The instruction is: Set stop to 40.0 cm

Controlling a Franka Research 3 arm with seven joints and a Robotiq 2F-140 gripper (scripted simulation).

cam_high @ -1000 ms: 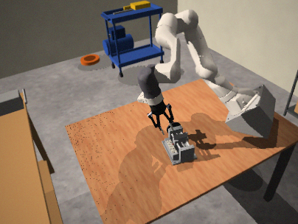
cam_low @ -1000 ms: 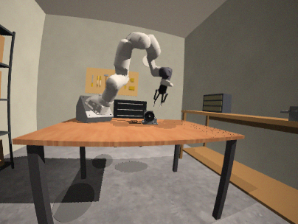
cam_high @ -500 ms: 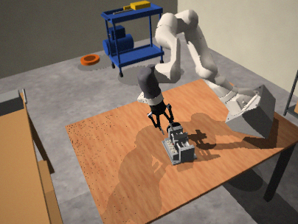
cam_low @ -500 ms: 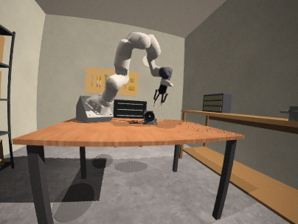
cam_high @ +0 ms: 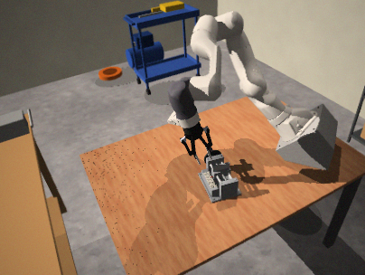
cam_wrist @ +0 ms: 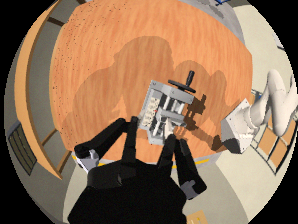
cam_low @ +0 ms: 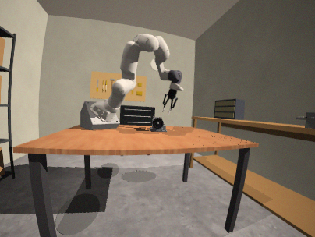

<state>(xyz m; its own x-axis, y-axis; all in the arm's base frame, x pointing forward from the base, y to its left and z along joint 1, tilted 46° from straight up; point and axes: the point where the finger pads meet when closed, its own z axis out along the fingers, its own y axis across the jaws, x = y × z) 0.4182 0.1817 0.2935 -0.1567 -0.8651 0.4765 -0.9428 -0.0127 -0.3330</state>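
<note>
The claw (cam_high: 197, 151) hangs partly open, holding nothing, above one grey stop block (cam_high: 219, 179) with one black handwheel (cam_low: 157, 123).

Wooden table (cam_high: 135, 190) on a grey concrete floor (cam_high: 68, 109); at 12 o'clock a blue cart (cam_high: 163, 38), at 11 an orange ring (cam_high: 110, 72); pale and grey walls

The arm (cam_high: 235, 54) is glossy white with rounded, bulging links, mounted on a pale grey wedge-shaped base (cam_high: 307, 136). A dark grey wrist cylinder carries the black pincer (cam_high: 197, 148) with 2 thin linkage fingers.
</note>
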